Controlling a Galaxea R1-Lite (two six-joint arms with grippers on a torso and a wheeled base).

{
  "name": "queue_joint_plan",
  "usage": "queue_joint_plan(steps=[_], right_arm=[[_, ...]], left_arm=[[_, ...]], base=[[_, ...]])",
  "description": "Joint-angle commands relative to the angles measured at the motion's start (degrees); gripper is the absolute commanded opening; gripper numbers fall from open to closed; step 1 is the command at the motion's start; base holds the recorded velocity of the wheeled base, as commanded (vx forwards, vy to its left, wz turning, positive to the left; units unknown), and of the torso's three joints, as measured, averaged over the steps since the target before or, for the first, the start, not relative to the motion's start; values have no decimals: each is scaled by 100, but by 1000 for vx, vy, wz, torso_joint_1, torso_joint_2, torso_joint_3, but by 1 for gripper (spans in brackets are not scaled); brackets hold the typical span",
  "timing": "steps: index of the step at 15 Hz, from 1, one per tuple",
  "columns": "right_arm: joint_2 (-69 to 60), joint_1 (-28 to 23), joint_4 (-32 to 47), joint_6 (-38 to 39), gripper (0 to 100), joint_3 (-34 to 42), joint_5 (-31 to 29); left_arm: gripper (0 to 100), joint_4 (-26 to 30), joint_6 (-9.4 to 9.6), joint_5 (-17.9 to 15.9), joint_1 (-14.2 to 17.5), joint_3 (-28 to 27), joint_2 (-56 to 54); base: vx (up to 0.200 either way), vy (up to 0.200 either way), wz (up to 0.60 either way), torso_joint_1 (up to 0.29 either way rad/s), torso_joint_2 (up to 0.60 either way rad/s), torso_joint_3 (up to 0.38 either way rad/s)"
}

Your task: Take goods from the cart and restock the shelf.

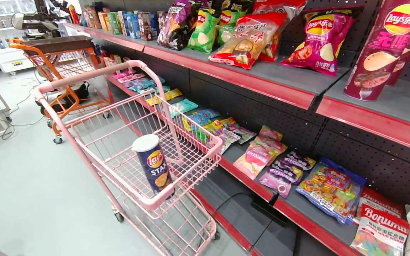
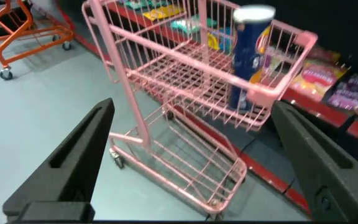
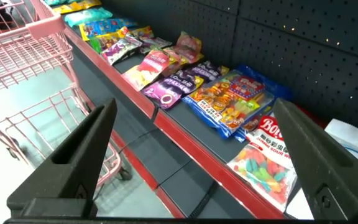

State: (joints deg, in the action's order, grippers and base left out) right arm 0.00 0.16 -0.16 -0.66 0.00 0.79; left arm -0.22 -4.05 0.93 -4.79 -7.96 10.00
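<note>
Risk sits mostly with the blue chip canister (image 1: 153, 165), the one item we see in the pink cart (image 1: 155, 202). It stands upright in the upper wire basket, tucked into the corner nearest us and right up against the rim. Our left gripper (image 2: 192, 106) hangs above and short of the cart, fingers spread wide with nothing between them. Our right gripper (image 3: 194, 106) is just as open and empty, pointing toward the lower shelf's candy bags (image 3: 229, 99) from short of the shelf.

We judge the pick has not begun. The canister is tall, narrow and smooth, so a finger that meets its side first could topple it across the basket floor. Because it sits in the corner, the rim and wire wall may block one finger from getting round it. The cart is on wheels, so a push against the rim could roll it off and spoil our aim. A grip too near the white lid might let the tube swing or slip.

Its likely home is the upper shelf (image 1: 397, 103), beside the maroon chip canister (image 1: 379, 53), which a careless placement could knock over.
</note>
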Motion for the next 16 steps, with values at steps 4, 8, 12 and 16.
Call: queue_joint_plan(steps=[4,8,12,16], right_arm=[[9,2,-2,-13,100,0,0],[9,2,-2,-31,100,0,-9],[9,2,-2,-40,100,0,-27],[9,2,-2,-57,100,0,-27]], left_arm=[[100,-400,-518,-5,4,-2966,4617],[100,-2026,-509,-295,66,-2728,6339],[100,-2254,-149,-954,48,-2737,7201],[100,-2826,150,-1341,4,-2746,7860]], base=[[0,0,0,0,0,0],[0,0,0,0,0,0],[0,0,0,0,0,0],[0,0,0,0,0,0]])
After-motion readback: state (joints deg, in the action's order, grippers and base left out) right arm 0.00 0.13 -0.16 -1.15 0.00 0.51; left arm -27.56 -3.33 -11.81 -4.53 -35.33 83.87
